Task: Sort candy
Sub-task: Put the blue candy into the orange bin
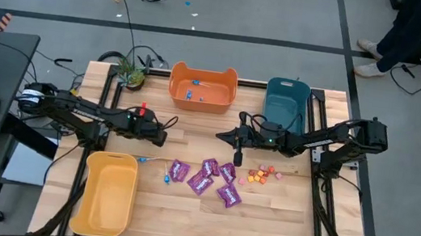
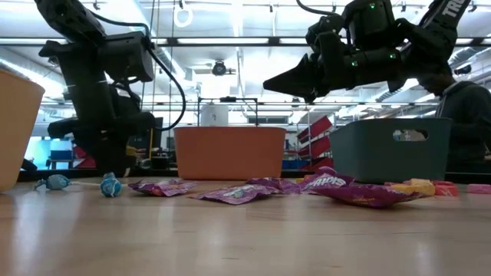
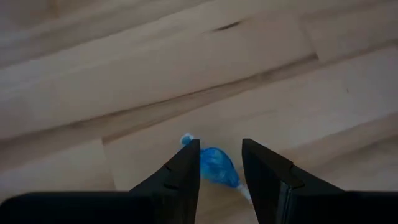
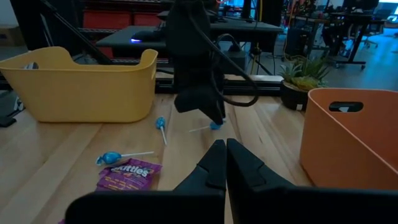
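The blue lollipop point(image 3: 219, 167) sits half hidden between the left gripper's fingers point(image 3: 180, 180), its stick barely visible.

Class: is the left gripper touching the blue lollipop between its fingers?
Cannot tell. The left wrist view shows the lollipop between the open left gripper fingers, but neither plain contact nor a plain gap.

Three bins: one orange bin point(image 1: 175, 89), one teal bin point(image 1: 288, 87), one yellow bin point(image 1: 87, 191). Five purple packets point(image 1: 200, 183), between the left pincer point(image 3: 221, 144) and the right pincer point(image 1: 240, 148). Three blue lollipops point(image 4: 111, 158) out on the worktop point(image 1: 278, 225): one between the left pincer's parted fingers point(image 3: 180, 180), two near it. Small orange, red and pink pieces point(image 1: 262, 174) close by the right pincer, too tiny to count.
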